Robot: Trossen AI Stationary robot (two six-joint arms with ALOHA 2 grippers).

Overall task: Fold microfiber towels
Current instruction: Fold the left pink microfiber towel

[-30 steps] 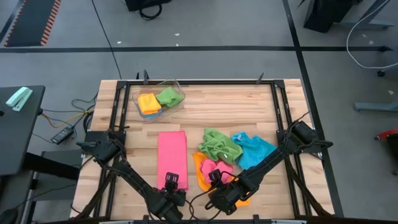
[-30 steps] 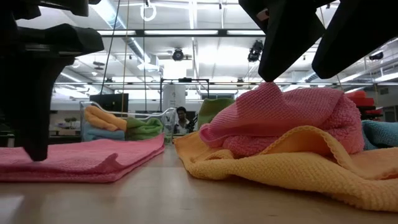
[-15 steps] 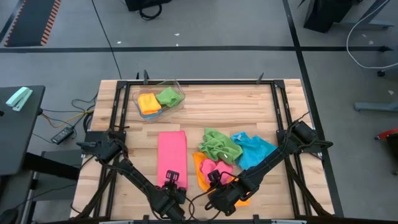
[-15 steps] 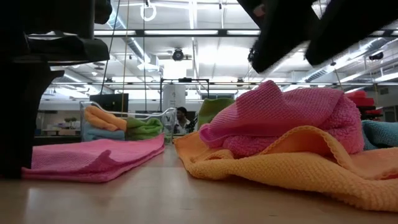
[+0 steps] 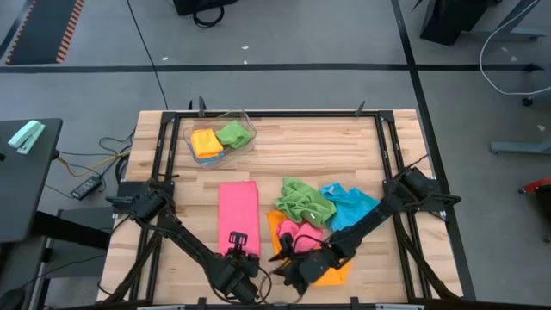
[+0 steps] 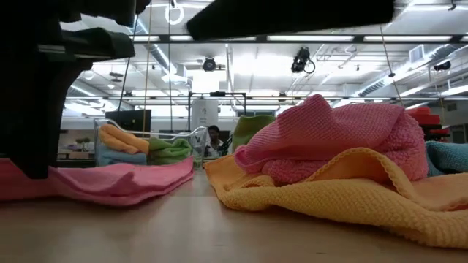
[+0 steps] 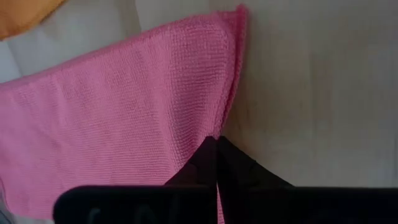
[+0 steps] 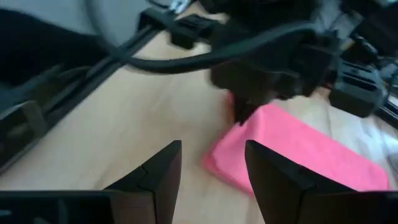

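A pink microfiber towel (image 5: pixel 238 207), folded into a long strip, lies left of centre. My left gripper (image 5: pixel 238 251) is shut on its near end. Right of it is a loose pile: a crumpled pink towel (image 5: pixel 299 232) on an orange-yellow one (image 5: pixel 334 272), with a green towel (image 5: pixel 304 201) and a blue towel (image 5: pixel 351 207) behind. My right gripper (image 5: pixel 280 255) hangs open between the pile and the strip, nothing between its fingers (image 8: pixel 166 174). It points toward my left gripper (image 8: pixel 249 93). My left gripper pinches the pink strip's near short edge (image 7: pixel 219 127) between its two shut fingers, about midway along that edge. The fingers come steeply from above. The near end (image 8: pixel 231 155) is raised a little off the wood, and the rest of the strip (image 6: pixel 124 179) lies flat on the table.
A clear plastic bin (image 5: pixel 248 138) at the far left holds folded orange, green and blue towels. Black frame rails (image 5: pixel 387 155) run along the table's sides. Bare wood (image 5: pixel 310 146) lies between the bin and the pile.
My left gripper has shut on the pink strip's near edge and risen slightly, lifting that end while the far part stays flat. My right gripper has tipped further from pointing down, still well short of level, turned toward the table's left, and stayed open.
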